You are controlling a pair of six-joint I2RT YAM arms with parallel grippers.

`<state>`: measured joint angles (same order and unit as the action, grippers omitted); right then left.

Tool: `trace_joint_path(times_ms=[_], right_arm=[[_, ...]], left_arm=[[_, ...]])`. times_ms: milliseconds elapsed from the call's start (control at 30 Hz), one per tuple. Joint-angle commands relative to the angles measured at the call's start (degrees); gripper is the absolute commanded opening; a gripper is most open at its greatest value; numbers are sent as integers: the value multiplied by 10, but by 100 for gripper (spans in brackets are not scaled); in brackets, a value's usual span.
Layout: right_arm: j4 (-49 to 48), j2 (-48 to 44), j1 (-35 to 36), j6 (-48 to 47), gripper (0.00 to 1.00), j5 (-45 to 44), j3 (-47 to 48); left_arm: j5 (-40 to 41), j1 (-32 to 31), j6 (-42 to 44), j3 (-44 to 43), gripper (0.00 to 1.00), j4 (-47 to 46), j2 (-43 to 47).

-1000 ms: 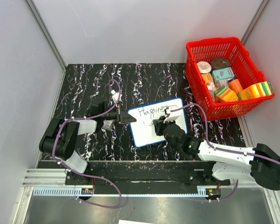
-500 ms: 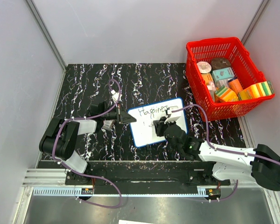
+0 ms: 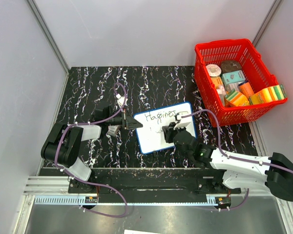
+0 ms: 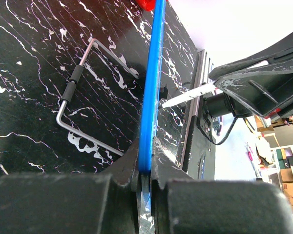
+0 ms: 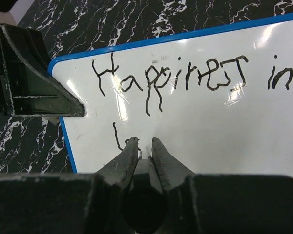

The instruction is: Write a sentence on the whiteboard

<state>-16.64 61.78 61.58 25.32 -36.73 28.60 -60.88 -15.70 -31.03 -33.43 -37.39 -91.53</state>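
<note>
The whiteboard (image 3: 149, 136) lies mid-worktop toward the near edge, its rim clamped by the left fingers (image 4: 124, 168). The right fingers (image 5: 124, 161), clamped on a marker (image 5: 142, 195), have moved slightly right, and the sentence (image 5: 185, 80) now starts its second line.

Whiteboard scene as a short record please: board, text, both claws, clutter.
whiteboard: lying flat, blue rim
sentence: "Happiness in" on line one; line two has one stroke and more writing beside it, partly hidden by the right claw
left claw: shut on the whiteboard's left edge
right claw: shut on a marker, tip at line two
red basket: off the board's far right corner, filled with packets
</note>
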Motion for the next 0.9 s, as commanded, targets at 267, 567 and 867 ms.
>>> trace_joint_path(times_ms=[267,567,867], right_arm=[[-16,-105,-8,-40,0,-2,26],[13,-99,-29,-34,0,40,37],[21,-112,-101,-8,0,167,27]], left_arm=[[64,-3,72,-1,0,21,3],[64,-3,72,-1,0,19,4],[64,-3,71,-1,0,19,4]])
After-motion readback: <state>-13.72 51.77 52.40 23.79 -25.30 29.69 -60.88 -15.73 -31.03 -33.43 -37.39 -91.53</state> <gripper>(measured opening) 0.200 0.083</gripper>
